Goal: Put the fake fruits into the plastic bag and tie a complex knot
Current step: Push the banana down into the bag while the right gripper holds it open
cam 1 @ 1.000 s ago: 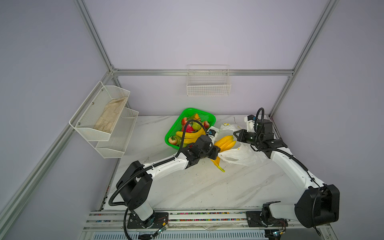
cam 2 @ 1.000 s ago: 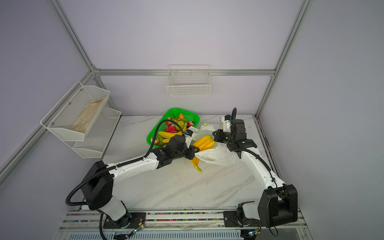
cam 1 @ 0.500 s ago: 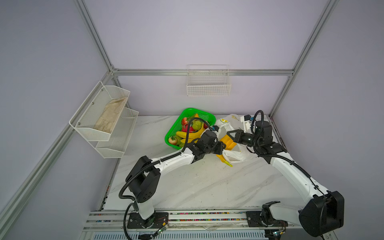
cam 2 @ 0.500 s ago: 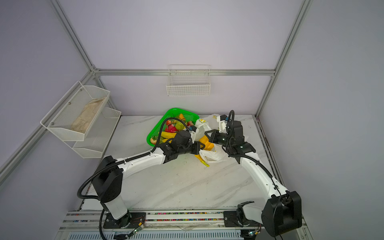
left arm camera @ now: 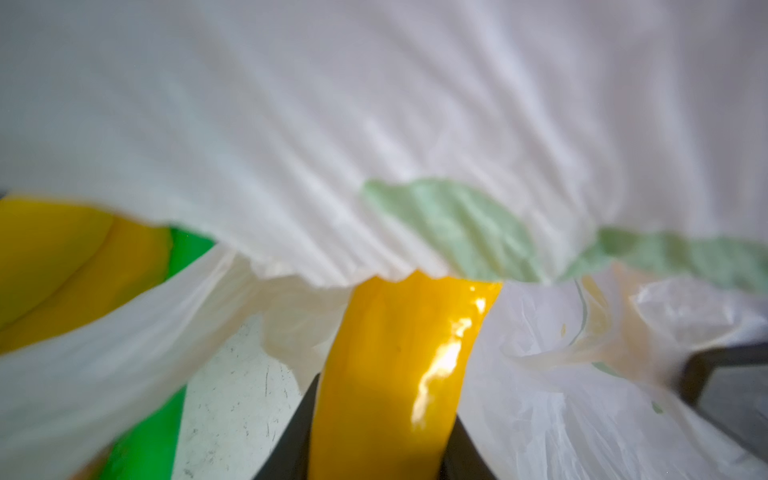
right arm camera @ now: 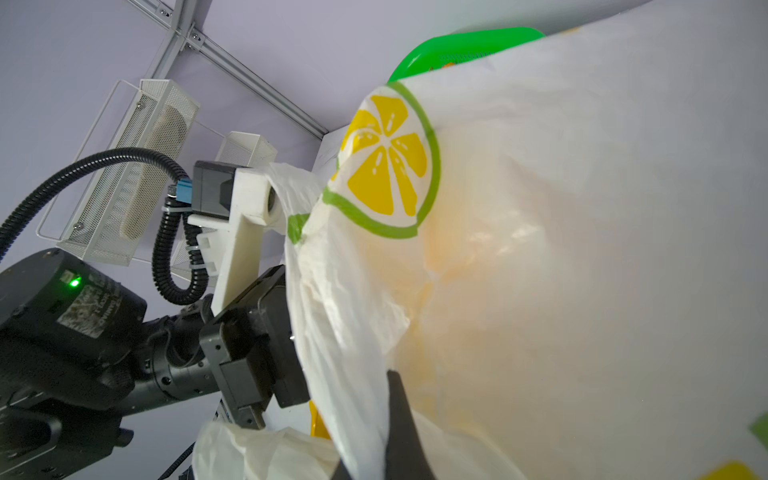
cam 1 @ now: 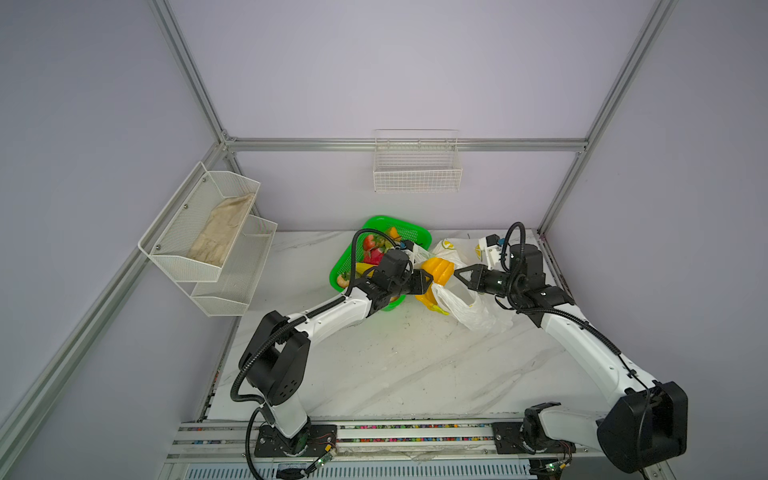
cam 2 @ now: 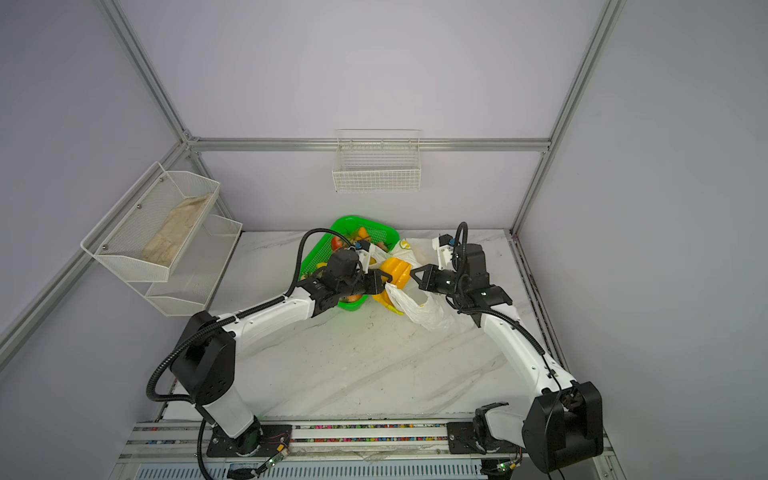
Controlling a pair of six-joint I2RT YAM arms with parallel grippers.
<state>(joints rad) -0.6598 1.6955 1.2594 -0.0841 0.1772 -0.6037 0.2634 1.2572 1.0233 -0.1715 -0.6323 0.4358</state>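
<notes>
left gripper (cam 2: 383, 281): clamped on the banana bunch (cam 2: 397, 269), just past the green basket (cam 2: 353, 217).
right gripper (cam 2: 415, 275): jaws together, pinching the rim of the plastic bag (cam 2: 428, 313).
plastic bag: mouth gaped between the two grippers; body sagged onto the marble table (cam 2: 374, 365).
banana bunch: sat at the bag's mouth, partly outside.
green basket: held more fruit, partly hidden by the left arm.

The walls (cam 1: 415, 62) are light purple, with gray bars (cam 1: 407, 144). A white wire basket (cam 1: 417, 166) hangs on the back wall. A white shelf (cam 1: 232, 274) on the left wall holds a tan cloth (cam 1: 220, 232). The table (cam 1: 395, 365) is white.
</notes>
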